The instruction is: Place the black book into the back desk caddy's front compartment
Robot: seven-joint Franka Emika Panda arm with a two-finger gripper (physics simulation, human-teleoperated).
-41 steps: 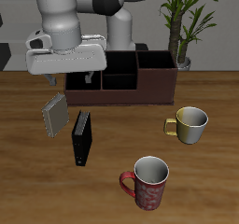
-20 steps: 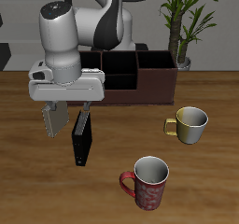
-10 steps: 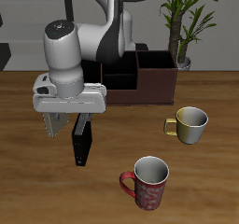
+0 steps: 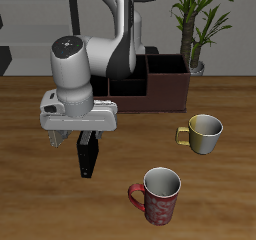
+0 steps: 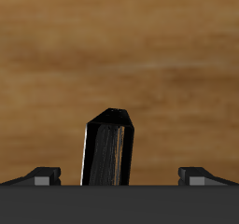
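Note:
The black book (image 4: 88,156) stands upright on the wooden table, in front of the back desk caddy (image 4: 165,90), a long dark reddish-brown box partly hidden by the arm. My gripper (image 4: 78,137) hangs directly over the book's top, open, with a finger on either side and nothing held. In the wrist view the black book (image 5: 106,148) rises between the two fingertips (image 5: 42,176), its pale page edge showing, and the gripper (image 5: 121,176) stands wide around it without touching it.
A cream mug (image 4: 204,132) sits in front of the caddy's far end. A red patterned mug (image 4: 159,196) stands nearer the table's front edge. A potted plant (image 4: 196,24) rises behind the caddy. The gripper body partly hides the grey book beside the black book.
The arm has swung forward from the caddy and come down, bringing the open gripper over the black book. The grey book beside it is now partly covered by the gripper.

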